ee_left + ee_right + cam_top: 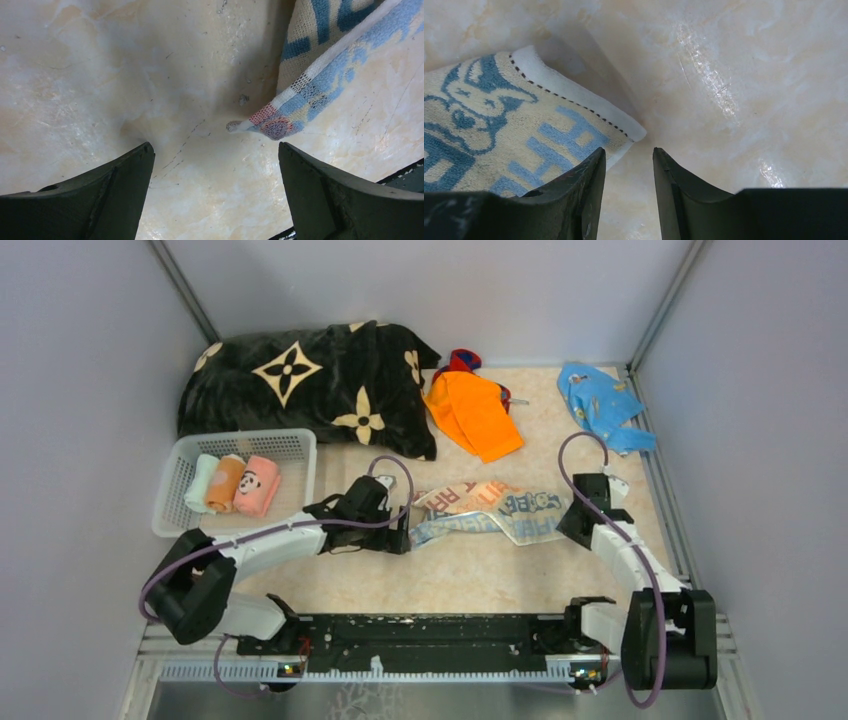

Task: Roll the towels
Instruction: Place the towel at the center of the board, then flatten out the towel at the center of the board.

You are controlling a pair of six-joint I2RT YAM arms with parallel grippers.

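A beige towel printed with blue and red letters (490,510) lies flat and crumpled on the marble table between my two grippers. My left gripper (402,537) is wide open and empty at the towel's left end. In the left wrist view, the towel's frayed corner (275,125) lies just ahead of my left gripper (215,146), not between the fingers. My right gripper (566,527) is at the towel's right corner. In the right wrist view my right gripper (628,151) is narrowly open with bare table in the gap, and its left finger (584,185) overlaps the towel's white edge (499,140).
A white basket (290,440) at the left holds three rolls: pale green (200,483), orange (225,483), pink panda (258,485). A black flowered blanket (300,380) lies behind it. An orange towel (475,415) over a red-blue cloth (462,360) lies at the back centre. A blue cloth (600,405) lies at the back right.
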